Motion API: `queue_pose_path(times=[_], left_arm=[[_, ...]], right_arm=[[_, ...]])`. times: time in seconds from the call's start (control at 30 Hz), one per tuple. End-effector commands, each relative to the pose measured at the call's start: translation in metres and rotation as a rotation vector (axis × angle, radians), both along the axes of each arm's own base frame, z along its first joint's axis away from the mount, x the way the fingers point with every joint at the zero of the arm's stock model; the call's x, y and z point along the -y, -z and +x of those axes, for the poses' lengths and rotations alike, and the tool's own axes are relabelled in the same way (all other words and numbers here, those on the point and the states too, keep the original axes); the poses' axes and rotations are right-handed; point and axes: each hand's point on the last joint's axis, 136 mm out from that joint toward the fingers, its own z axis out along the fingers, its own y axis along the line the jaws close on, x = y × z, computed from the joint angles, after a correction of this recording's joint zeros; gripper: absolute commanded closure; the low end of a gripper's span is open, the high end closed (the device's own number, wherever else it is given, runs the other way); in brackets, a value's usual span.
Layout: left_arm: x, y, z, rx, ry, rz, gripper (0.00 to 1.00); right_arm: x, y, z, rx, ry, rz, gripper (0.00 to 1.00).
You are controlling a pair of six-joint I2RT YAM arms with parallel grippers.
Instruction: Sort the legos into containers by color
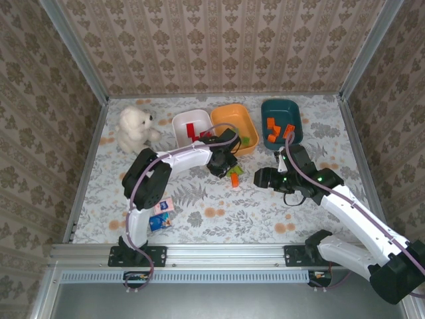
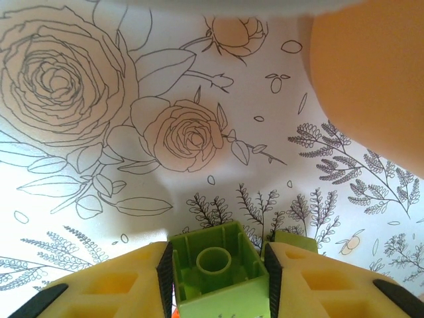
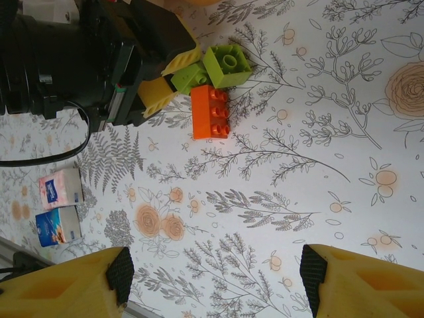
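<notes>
My left gripper (image 2: 216, 260) is shut on a green lego (image 2: 213, 271), hollow underside toward the camera, low over the floral table. A second green lego (image 2: 296, 240) peeks out behind the right finger. In the right wrist view an orange lego (image 3: 211, 111) lies beside the held green lego (image 3: 187, 77) and the other green lego (image 3: 227, 65). My right gripper (image 3: 215, 271) is open over bare table, right of this cluster (image 1: 234, 177). The white bin (image 1: 180, 123) holds red legos (image 1: 192, 131), the orange bin (image 1: 234, 114) a green one, the teal bin (image 1: 281, 106) orange ones (image 1: 275, 127).
A white plush bear (image 1: 136, 127) sits at the back left, beside the white bin. Pink and blue printed squares (image 1: 161, 214) lie near the left arm's base. The orange bin's wall (image 2: 371, 79) is close to my left gripper, up and to the right. Patterned walls enclose the table.
</notes>
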Motion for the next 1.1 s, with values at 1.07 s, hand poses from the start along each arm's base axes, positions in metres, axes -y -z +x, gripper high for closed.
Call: queue_pose_path(times=[1.07], left_arm=[[0.005,-0.111,0.169,0.426,0.244,-0.003,0.63]], right_arm=[[-0.002,-0.016,0.003,0.012,-0.011,0.012,0.30]])
